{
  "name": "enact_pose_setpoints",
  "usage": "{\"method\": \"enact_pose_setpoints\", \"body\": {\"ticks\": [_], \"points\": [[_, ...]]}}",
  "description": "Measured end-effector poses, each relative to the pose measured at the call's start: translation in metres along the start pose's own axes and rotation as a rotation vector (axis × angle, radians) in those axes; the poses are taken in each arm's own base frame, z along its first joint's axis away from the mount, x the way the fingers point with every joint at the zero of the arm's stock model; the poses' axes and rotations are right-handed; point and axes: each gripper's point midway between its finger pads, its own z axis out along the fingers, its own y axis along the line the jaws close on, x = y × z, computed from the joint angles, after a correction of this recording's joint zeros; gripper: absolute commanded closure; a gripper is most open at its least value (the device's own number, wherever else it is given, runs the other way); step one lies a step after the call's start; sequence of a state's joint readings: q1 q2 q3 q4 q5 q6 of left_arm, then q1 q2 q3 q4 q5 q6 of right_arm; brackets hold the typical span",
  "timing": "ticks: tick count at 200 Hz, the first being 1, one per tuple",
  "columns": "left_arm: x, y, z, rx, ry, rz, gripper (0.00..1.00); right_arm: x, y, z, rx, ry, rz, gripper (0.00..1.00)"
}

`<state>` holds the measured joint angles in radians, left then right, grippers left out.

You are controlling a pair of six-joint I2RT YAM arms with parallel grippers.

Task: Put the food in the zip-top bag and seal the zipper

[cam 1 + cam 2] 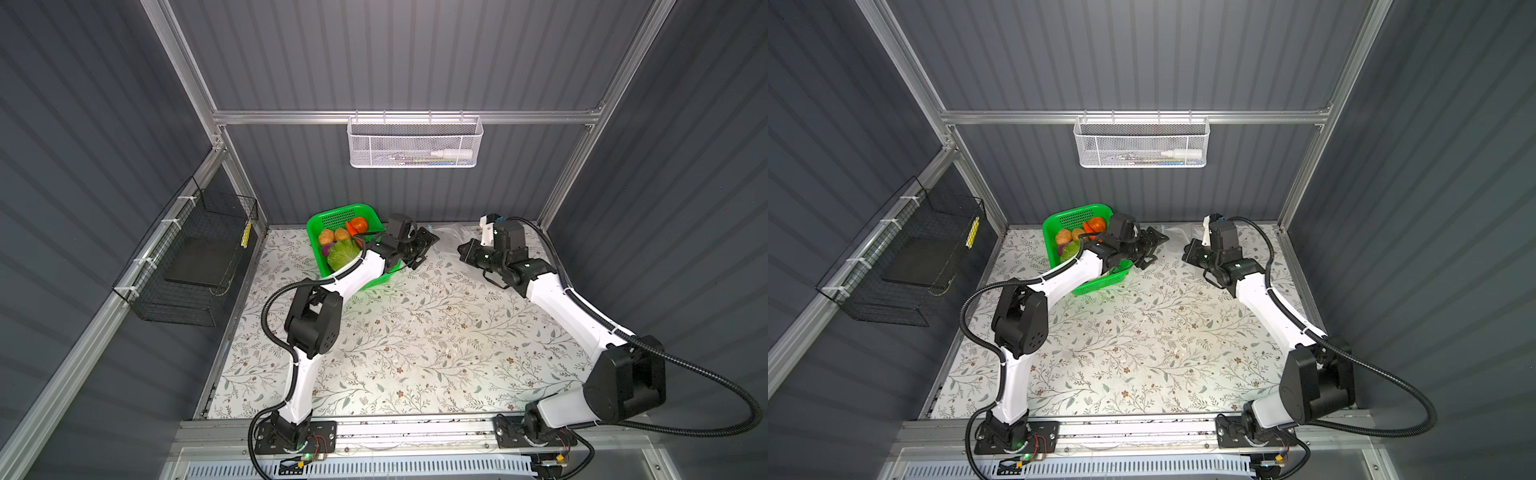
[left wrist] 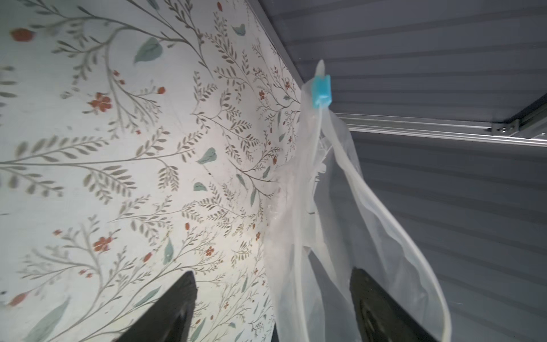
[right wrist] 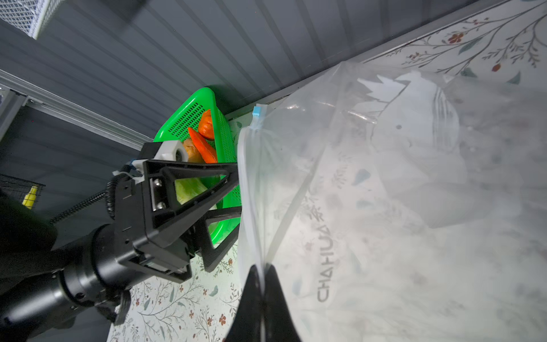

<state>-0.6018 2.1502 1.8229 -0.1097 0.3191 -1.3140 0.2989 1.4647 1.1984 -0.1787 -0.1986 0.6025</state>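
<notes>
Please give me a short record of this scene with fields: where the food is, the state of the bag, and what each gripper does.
food: all visible pieces lie in the green basket; none in the bag
bag: clear, at the back of the table, between the two grippers
zipper: looks unsealed; blue slider at one end
left gripper: open, fingertips at the bag's mouth edge
right gripper: shut on the bag's mouth edge
progress: no food bagged yet
</notes>
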Motion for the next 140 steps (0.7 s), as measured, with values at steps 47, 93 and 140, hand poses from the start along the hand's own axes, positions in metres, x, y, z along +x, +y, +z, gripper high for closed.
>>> {"method": "enact_pose_setpoints", "body": {"ticks": [47, 93, 140], "points": [[0.0, -0.015, 0.006, 0.062, 0.018, -0.042, 0.7, -0.005, 0.007, 0.0, -0.034, -0.018, 0.012, 1.0], [0.003, -0.018, 0.01, 0.079, 0.046, -0.048, 1.0, -0.004, 0.01, 0.002, -0.062, -0.022, 0.007, 0.93], [-0.004, -0.052, -0.004, 0.098, 0.019, 0.083, 1.0, -0.013, 0.015, -0.008, -0.068, -0.076, -0.124, 0.01]]}}
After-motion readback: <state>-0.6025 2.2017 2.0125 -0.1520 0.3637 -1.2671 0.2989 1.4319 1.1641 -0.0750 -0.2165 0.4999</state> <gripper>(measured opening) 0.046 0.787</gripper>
